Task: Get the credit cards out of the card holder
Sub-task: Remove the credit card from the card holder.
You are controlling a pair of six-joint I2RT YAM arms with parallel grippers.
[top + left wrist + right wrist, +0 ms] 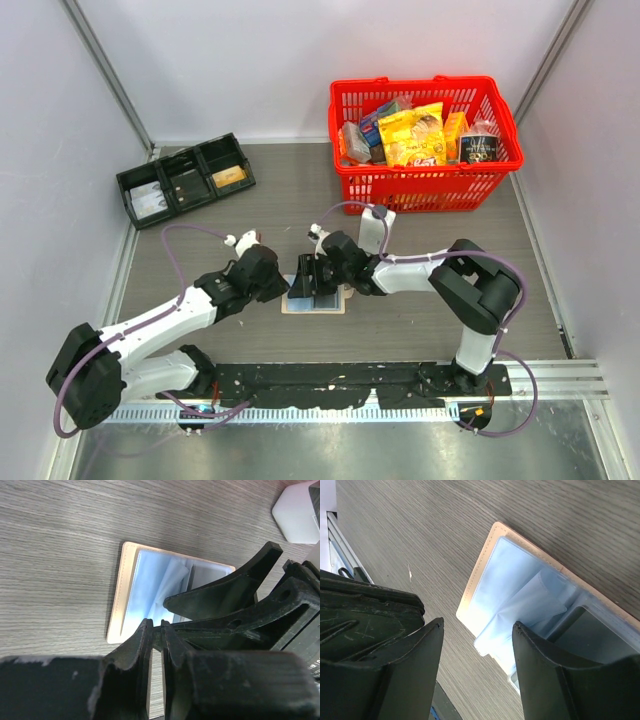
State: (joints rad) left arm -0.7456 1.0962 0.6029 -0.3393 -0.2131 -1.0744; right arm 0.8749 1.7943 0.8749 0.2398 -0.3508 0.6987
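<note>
Card holder (316, 301) lay open and flat on the table (440, 310), between my two arms, its pale blue panel facing up. My right gripper (478, 622) hung just above it with the fingers spread wide and nothing between them. My left gripper (155, 626) sat at the holder's edge, fingers drawn almost together; I could not tell whether they pinched anything. The basket (430, 185) and tray (185, 180) stood well apart at the back.

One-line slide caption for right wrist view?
Open right gripper poised over flat tan, blue-lined card holder on grey wood-grain table.
</note>
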